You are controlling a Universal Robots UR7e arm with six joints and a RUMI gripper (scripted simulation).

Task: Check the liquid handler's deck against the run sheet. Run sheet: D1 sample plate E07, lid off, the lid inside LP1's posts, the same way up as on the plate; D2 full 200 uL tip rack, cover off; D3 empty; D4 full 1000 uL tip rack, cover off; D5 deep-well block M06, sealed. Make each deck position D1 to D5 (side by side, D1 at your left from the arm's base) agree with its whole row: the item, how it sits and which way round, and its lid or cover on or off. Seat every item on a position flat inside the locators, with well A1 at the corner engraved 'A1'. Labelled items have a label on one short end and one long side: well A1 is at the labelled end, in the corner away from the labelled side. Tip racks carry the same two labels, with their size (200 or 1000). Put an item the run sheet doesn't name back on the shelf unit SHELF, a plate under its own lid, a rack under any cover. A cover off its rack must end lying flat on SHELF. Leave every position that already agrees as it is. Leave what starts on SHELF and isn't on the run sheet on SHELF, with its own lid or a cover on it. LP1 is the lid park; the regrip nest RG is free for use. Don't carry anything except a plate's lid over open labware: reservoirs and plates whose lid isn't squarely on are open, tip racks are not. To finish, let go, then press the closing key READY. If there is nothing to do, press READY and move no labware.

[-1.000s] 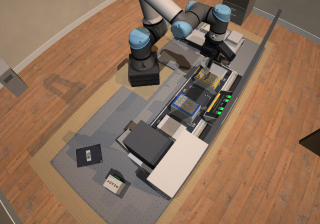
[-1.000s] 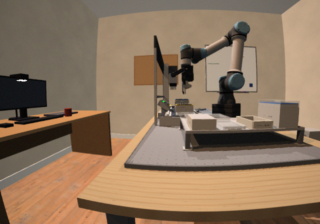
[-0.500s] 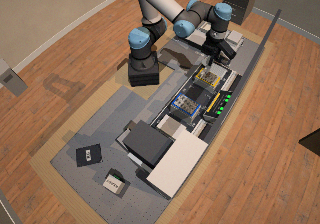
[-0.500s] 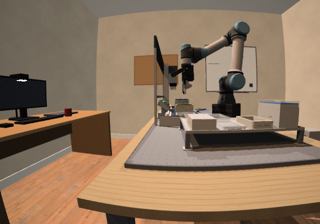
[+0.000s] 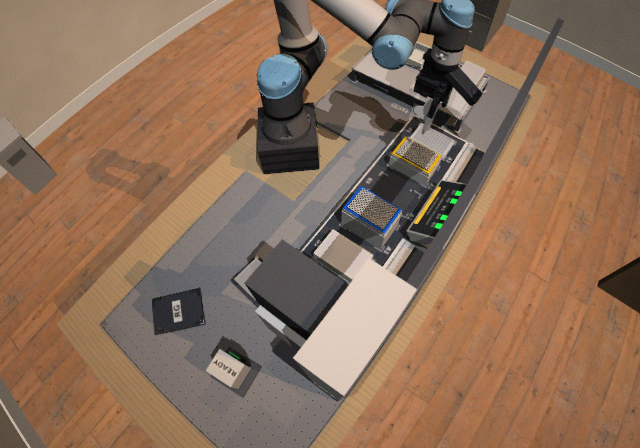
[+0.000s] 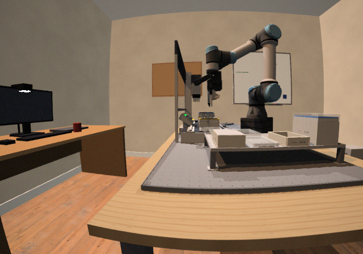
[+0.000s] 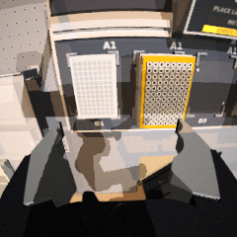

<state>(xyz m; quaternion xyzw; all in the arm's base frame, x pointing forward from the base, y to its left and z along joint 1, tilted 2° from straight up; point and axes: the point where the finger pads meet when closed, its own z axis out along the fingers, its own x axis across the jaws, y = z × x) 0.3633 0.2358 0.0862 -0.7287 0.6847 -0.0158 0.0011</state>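
My gripper (image 5: 431, 117) is open and empty. It hangs high above the deck's left end, also shown in the side view (image 6: 210, 100). In the wrist view my fingers frame the deck's near edge. A white sample plate (image 7: 94, 85) (image 5: 438, 141) with no lid sits on D1. Beside it on D2 is an uncovered tip rack with a yellow rim (image 7: 166, 90) (image 5: 416, 155). D3 (image 5: 395, 182) is bare. A blue-rimmed uncovered tip rack (image 5: 372, 209) sits on D4. A pale flat-topped block (image 5: 343, 251) sits on D5.
The shelf unit (image 6: 275, 147) holds a beige box (image 6: 228, 136), a clear plate (image 6: 261, 141), an open beige tray (image 6: 288, 138) and a tall white box (image 6: 315, 128). The RG nest (image 5: 178, 310) and READY key (image 5: 227, 368) lie near the mat's front. A status panel (image 5: 439, 210) and tall rail stand behind the deck.
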